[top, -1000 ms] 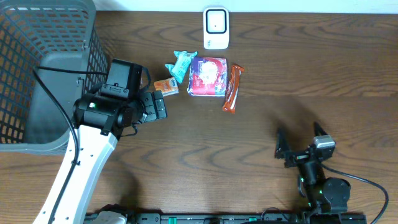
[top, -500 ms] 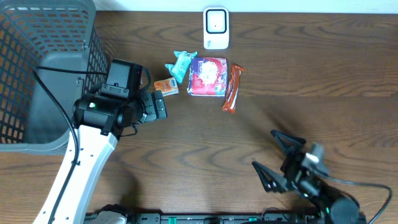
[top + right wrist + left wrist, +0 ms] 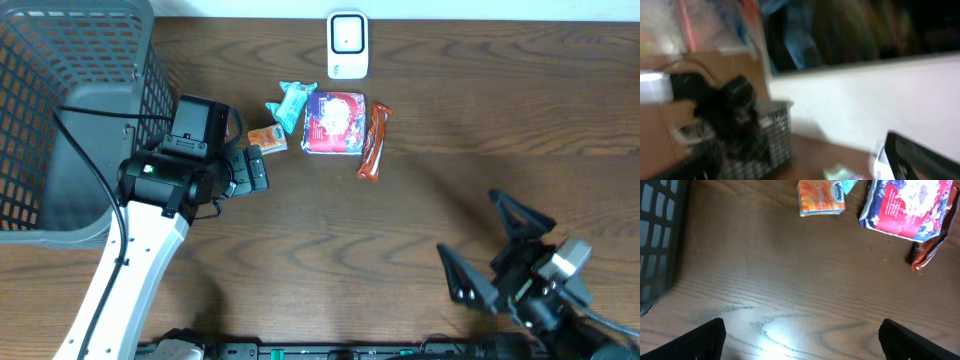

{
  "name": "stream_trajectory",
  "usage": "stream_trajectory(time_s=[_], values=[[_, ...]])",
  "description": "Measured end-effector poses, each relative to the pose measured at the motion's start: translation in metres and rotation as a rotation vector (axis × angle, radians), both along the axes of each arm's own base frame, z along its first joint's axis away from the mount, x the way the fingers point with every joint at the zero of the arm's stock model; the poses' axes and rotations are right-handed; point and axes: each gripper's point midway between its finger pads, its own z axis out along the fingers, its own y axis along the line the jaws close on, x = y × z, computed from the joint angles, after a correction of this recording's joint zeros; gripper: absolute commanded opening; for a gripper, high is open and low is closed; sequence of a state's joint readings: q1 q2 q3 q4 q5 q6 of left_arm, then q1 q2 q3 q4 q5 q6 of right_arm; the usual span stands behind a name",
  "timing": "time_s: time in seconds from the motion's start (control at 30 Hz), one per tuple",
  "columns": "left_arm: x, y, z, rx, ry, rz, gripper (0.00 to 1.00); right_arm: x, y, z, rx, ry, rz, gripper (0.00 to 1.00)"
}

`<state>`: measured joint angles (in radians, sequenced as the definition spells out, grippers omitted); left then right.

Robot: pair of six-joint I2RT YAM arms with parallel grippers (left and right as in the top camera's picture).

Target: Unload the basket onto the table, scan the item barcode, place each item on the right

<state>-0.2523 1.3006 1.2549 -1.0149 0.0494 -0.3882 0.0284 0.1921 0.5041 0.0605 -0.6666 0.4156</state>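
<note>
— Four small packets sit in a cluster on the surface [image 3: 300, 240], just short of the white scanner [image 3: 347, 45] at the far edge. Which one goes first?

— My guess is the brown bar. It is the closest to the right end effector, ahead of it and to the left, with bare wood between them.

— And its long axis?

— Roughly front to back, slightly tilted. From the left wrist it lies at the top right of the view, steeply across the line between the two fingers [image 3: 702, 342]. I would expect the jaws to take it across the short side.

— Is the left end effector holding anything?

— No. It is released, jaws spread wide and empty, beside the basket [image 3: 70, 120].

— The right arm?

— The right end effector [image 3: 464, 220] is well apart from everything, near the front edge. It is also released and empty, tipped up so its camera catches only a blurred room.

— The other packets?

— A red packet, a teal packet and an orange tissue pack lie farther left.
</note>
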Motion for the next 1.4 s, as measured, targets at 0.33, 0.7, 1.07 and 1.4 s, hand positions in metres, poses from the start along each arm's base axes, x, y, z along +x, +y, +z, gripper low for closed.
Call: stream_trajectory(time_s=[0.33,0.7,1.07,1.4], values=[[0.000,0.000,0.000,0.000,-0.001,0.000,0.98,0.066,-0.004,-0.005,-0.239,0.414,-0.057,0.99],[0.000,0.000,0.000,0.000,-0.001,0.000,0.98,0.131,0.000,-0.059,-0.363,0.919,0.031,0.99],[0.000,0.000,0.000,0.000,-0.001,0.000,0.98,0.177,0.017,-0.129,-0.382,1.123,0.095,0.99],[0.000,0.000,0.000,0.000,-0.001,0.000,0.98,0.191,0.064,-0.213,-0.460,1.329,0.171,0.85]])
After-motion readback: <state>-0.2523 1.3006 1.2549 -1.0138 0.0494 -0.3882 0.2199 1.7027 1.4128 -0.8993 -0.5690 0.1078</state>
